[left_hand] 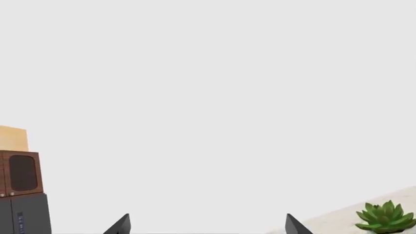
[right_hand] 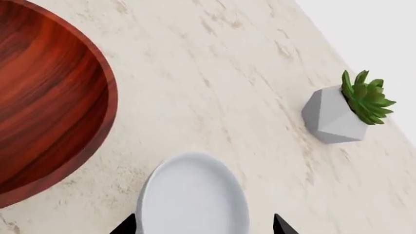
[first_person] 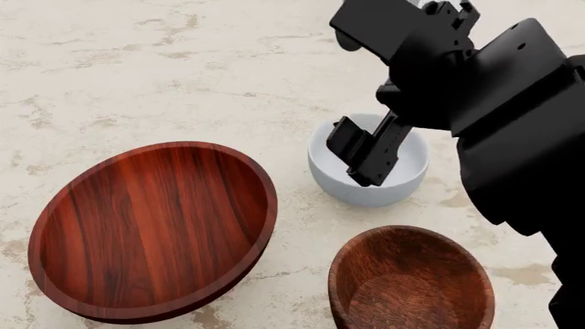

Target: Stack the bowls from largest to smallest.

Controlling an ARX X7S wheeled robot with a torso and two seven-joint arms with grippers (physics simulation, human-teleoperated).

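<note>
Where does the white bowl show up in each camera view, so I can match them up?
Head view: the white bowl sits right of center, beyond the small dark bowl, partly hidden by the right end effector.
Right wrist view: at the bottom center edge, between the fingertips.
Left wrist view: not in it.
Shared landmark: the large reddish bowl, at the left in both the head and right wrist views.

Blocky matte-black right arm (first_person: 494, 103), angular black pincer (first_person: 366, 154).

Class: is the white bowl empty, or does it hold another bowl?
Empty: the white bowl shows only a bare white inside; the small brown bowl sits apart.
</note>
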